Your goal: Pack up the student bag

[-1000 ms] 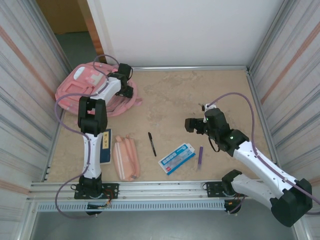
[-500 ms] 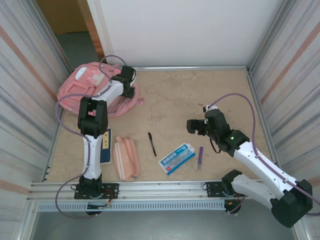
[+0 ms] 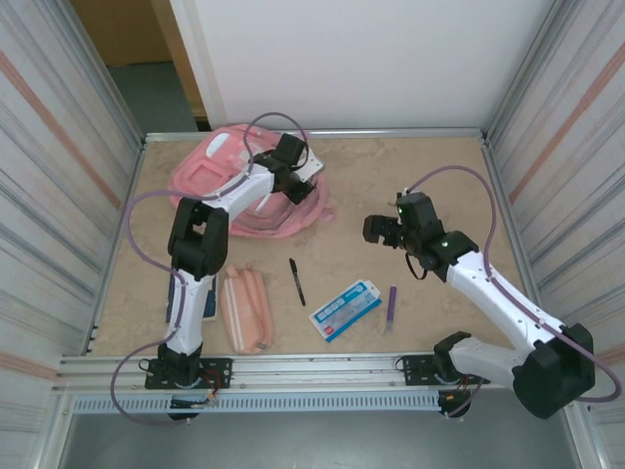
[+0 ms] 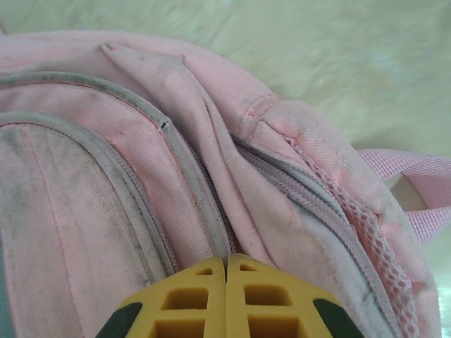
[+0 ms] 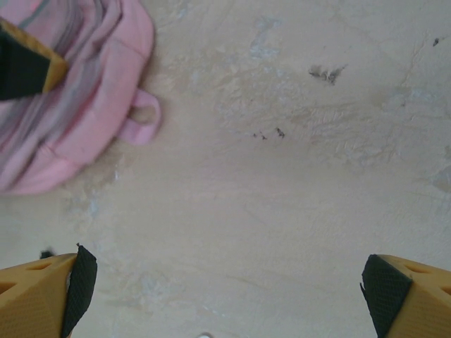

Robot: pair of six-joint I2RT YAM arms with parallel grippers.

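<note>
Student bag (image 3: 200, 174) was located at the upper left of the top view, on the tabletop (image 3: 420, 176). Its fabric was pinched by the fully closed left tool (image 4: 226, 258). The right tool (image 3: 375, 231) was held wide open and empty, right of centre.

Pink student bag (image 4: 141, 176) cropped in left wrist view, card (image 3: 345, 309) print unreadable

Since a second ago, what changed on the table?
The left hand closed on the student bag and dragged it right, out of the far-left corner. The right hand stayed open, barely shifting; pencil case, pen and blue card stayed put.
</note>
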